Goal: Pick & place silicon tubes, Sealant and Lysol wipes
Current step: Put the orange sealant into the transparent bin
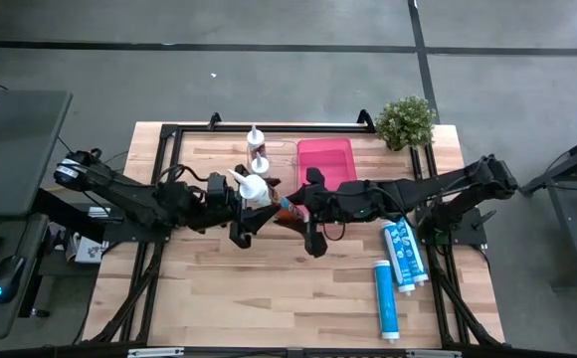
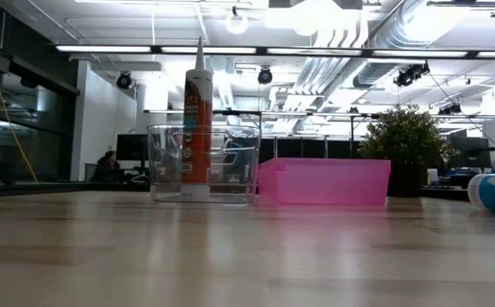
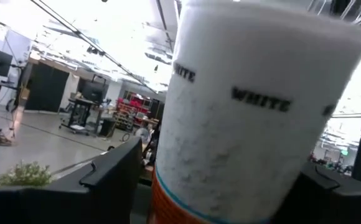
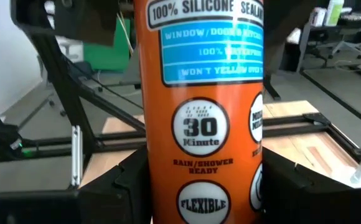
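A sealant tube [image 1: 265, 195], white at its nozzle end and orange at its other end, sits between my two grippers over the table's middle. My left gripper [image 1: 249, 206] is part open around its white part [image 3: 249, 112]. My right gripper [image 1: 292, 207] is shut on its orange part [image 4: 202, 124]. A second sealant tube [image 1: 257, 149] stands upright, nozzle up, in a clear container [image 2: 203, 164] at the far side. Neither gripper shows in the low view. My left gripper has the tube's white part [image 3: 187, 162], near the nozzle end, between its two fingers [image 3: 109, 180]. It comes from the table's left, fingers across the tube. My right gripper has the tube's orange labelled part [image 4: 168, 180] between its two fingers [image 4: 121, 190]. It comes from the table's right, fingers across the tube. The tube lies slanted, nozzle toward the far left.
A pink bin [image 1: 325, 161] stands beside the clear container at the far side, and a potted plant [image 1: 406, 121] at the far right corner. Three blue-and-white tubes [image 1: 404, 254] [image 1: 386, 298] lie on the table's near right.
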